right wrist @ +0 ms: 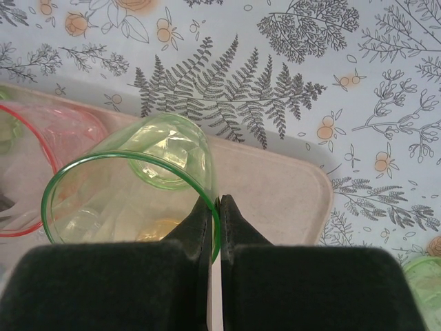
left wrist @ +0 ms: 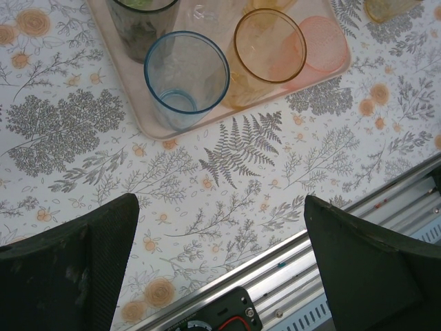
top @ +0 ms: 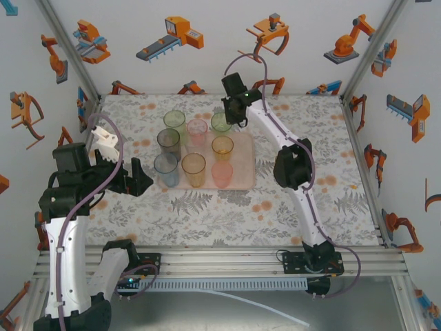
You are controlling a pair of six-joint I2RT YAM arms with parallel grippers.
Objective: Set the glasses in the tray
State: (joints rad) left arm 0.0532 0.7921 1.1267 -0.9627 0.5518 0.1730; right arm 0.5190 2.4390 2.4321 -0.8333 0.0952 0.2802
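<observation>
The right fingers (right wrist: 226,219) pinch the rim of the green glass (right wrist: 131,200), one inside the mouth and one outside. They hold it over the tray (right wrist: 275,186) by its far edge, toward the right corner and next to a pink glass (right wrist: 27,158). I cannot tell whether its base touches the tray.

The step in hand looks like setting this glass down, and doing it well depends on where it lands and how gently. The tray's low rim runs close by, so the base should land wholly inside it on the flat part, or the glass may sit tilted and tip. Keep a gap from the pink glass and from the amber glass (top: 222,146) nearer the arms, since a knock could topple either.

Lower the glass upright until the base rests flat. Then part the fingers just enough to free the thin wall, and lift straight up so the inner finger does not drag the rim.

The left fingers (top: 140,182) stand spread wide and empty above the surface (left wrist: 227,172) near the tray's near left corner, short of a blue glass (left wrist: 186,76) and clear of this placing.
</observation>
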